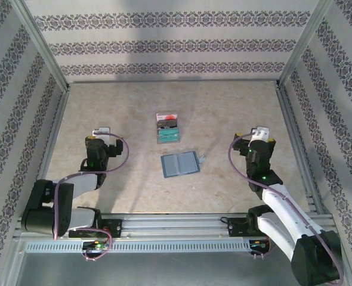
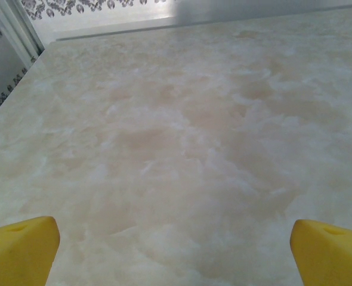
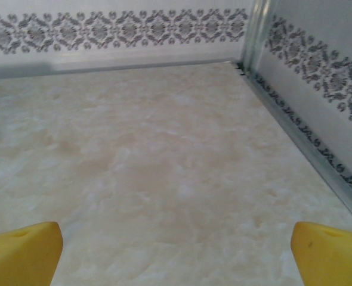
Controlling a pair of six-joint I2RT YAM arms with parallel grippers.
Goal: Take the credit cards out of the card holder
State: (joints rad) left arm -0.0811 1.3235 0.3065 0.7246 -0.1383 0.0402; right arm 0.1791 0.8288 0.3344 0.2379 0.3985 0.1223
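The card holder (image 1: 180,164) lies opened flat on the bench (image 1: 122,107), near its middle. The cards (image 1: 168,128) lie overlapping one another in a small pile just behind it and a little to its left, not touching it. The left tool (image 1: 101,131) stands well to the left of both, and the right tool (image 1: 261,131) well to the right, each over bare bench.
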